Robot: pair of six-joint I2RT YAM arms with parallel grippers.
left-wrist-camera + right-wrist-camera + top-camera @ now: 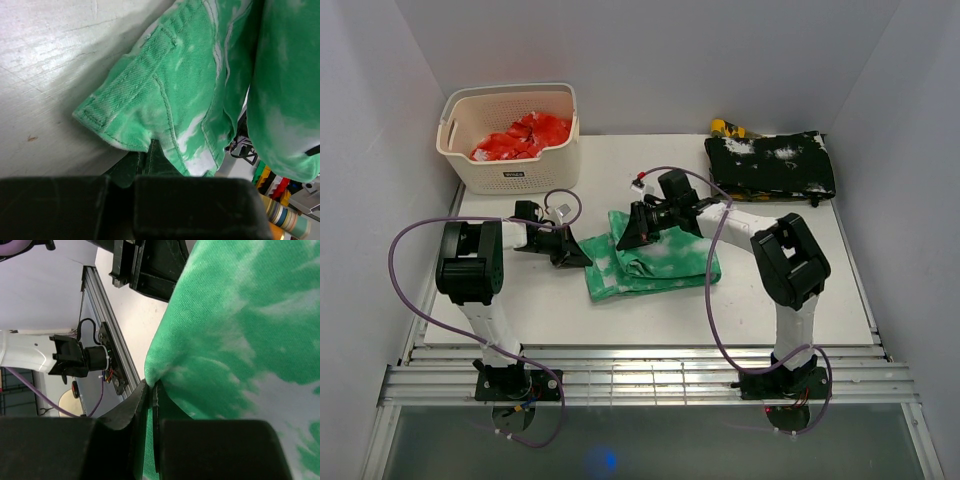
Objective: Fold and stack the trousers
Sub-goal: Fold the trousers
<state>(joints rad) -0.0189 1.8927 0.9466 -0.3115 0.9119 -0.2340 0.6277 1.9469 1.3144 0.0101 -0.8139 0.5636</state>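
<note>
Left end effector and right end effector each pinch just a thin trousers edge, so uneven pulling could slip it loose.

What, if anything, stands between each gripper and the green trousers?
Nothing visible does. The left gripper is shut on a hemmed edge of the trousers, and the right gripper is shut on a fold of them; the cloth sits pinched in both.

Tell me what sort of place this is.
Likely a robot lab's test booth: bare white walls box in the table, two arms bolt to an aluminium rail, the trousers and a basket laid out.
</note>
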